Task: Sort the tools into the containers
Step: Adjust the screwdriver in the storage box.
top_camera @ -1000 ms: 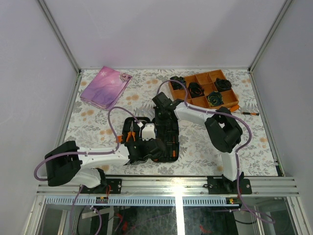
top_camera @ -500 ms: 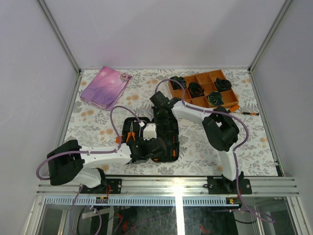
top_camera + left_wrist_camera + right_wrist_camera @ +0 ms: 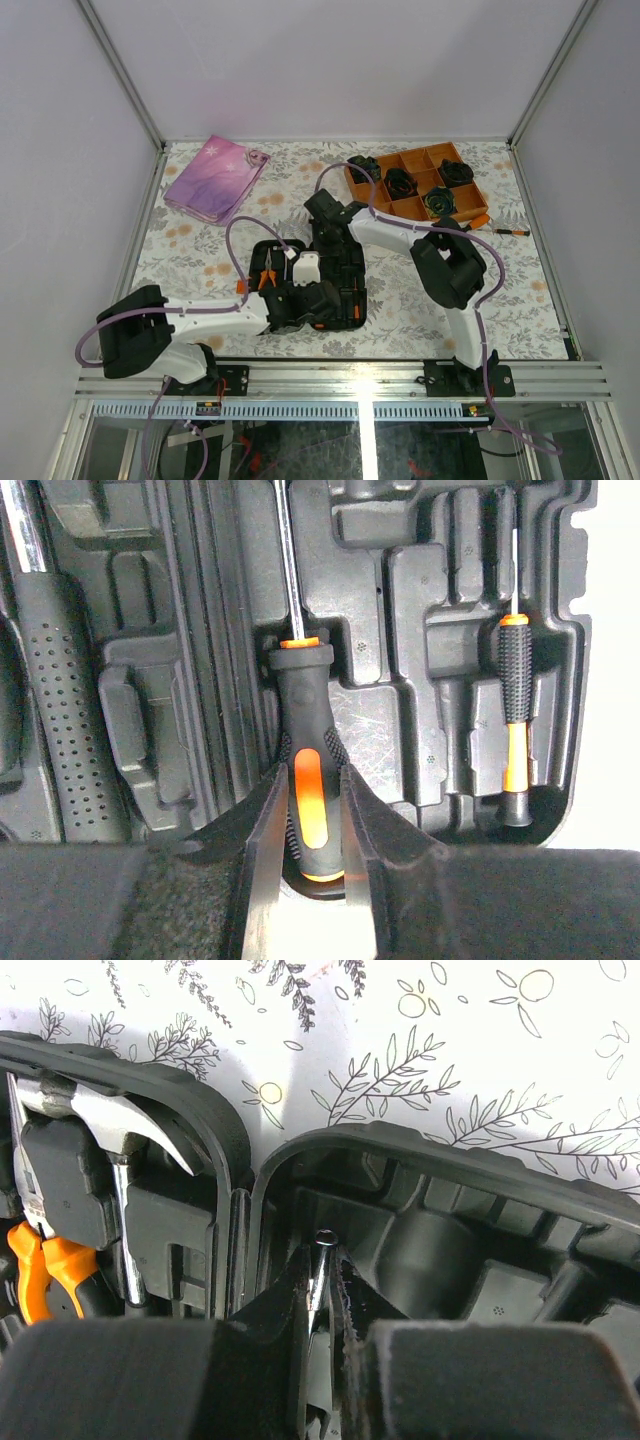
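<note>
The black tool case [image 3: 352, 262] lies open at the table's middle. A screwdriver with an orange-and-black handle [image 3: 308, 780] lies along a moulded slot near the hinge. My left gripper [image 3: 313, 825] is shut on its handle at the case's near end [image 3: 316, 299]. My right gripper [image 3: 322, 1265] is shut on the tip of its metal shaft [image 3: 322, 1245] at the far end [image 3: 326, 226]. A thin driver [image 3: 514, 715] sits in a slot to the right. Orange-handled pliers [image 3: 267, 276] and a hammer [image 3: 125, 1125] sit in the left half.
An orange compartment tray [image 3: 415, 185] with black rolled bundles stands at the back right. Two small drivers [image 3: 492, 226] lie on the table beside it. A pink-purple pouch [image 3: 215, 178] lies at the back left.
My right gripper has come down a little over the case's far end. My left gripper has hardly moved at the near end. Both stay on the screwdriver.
</note>
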`<state>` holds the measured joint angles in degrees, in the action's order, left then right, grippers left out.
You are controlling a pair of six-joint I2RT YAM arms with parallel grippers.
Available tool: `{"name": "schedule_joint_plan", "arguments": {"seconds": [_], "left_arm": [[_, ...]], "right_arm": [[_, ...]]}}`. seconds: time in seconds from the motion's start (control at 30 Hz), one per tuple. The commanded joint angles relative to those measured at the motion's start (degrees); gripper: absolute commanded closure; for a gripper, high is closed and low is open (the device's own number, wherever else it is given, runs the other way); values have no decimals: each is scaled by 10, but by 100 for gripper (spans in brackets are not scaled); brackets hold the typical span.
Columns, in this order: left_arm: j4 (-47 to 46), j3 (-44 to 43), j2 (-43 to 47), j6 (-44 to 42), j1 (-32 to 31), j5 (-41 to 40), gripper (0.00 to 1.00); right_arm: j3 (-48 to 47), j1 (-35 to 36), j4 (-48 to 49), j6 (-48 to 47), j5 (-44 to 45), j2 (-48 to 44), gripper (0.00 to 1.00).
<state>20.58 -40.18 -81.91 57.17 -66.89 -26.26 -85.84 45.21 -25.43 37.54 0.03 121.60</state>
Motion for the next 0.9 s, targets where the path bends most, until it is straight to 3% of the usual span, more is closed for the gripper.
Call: {"name": "schedule_joint_plan", "arguments": {"seconds": [0.0,0.2,0.37,0.53,0.63,0.87], "left_arm": [[101,64,-42,6,-13,164,100],[95,47,44,-10,-12,148,97],[111,3,110,-29,-12,117,69],[133,-41,159,-47,-4,79,52],[138,-51,182,-58,7,69,48],[127,-7,259,-70,86,94,44]], "right_arm": [[120,12,-19,-19,88,146,100],[145,12,39,-35,44,-20,99],[123,11,87,-50,11,-138,80],[98,0,104,-64,25,-218,62],[116,-11,90,-62,46,-268,57],[283,-12,51,-33,125,-420,50]]}}
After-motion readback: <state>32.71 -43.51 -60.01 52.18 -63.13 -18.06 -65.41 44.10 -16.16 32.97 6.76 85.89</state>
